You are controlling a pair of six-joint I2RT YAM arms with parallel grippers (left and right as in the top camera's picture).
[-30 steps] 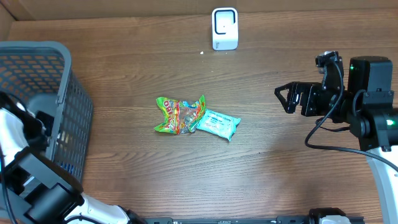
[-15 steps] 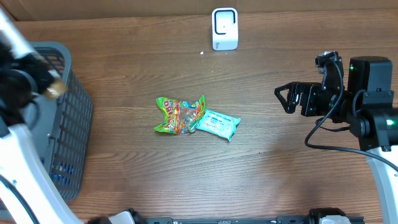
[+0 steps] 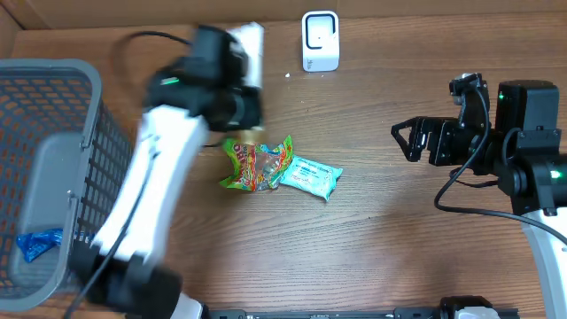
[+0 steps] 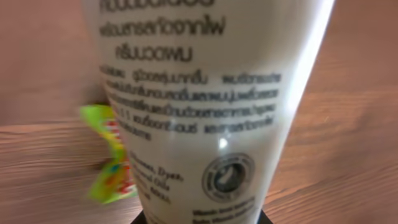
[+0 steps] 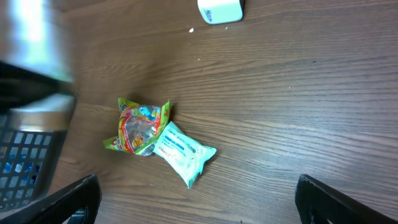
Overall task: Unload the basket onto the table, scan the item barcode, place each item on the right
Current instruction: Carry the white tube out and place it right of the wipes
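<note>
Clamped on the white tube (image 4: 199,112), the left gripper (image 3: 237,93) holds it at eleven o'clock beside the scanner (image 3: 320,40), so pickup looks done and the scan itself remains; the right gripper (image 3: 400,140) idles open at three o'clock.

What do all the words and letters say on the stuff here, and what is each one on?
"Dyes," and "Oils": small print low on the white tube, barely readable.
The Thai lettering above it: too blurred.
The round stamp on the tube: unreadable.
The green snack packet: red letters, too small.
The teal packet: print too small.
The scanner: print too small.
</note>
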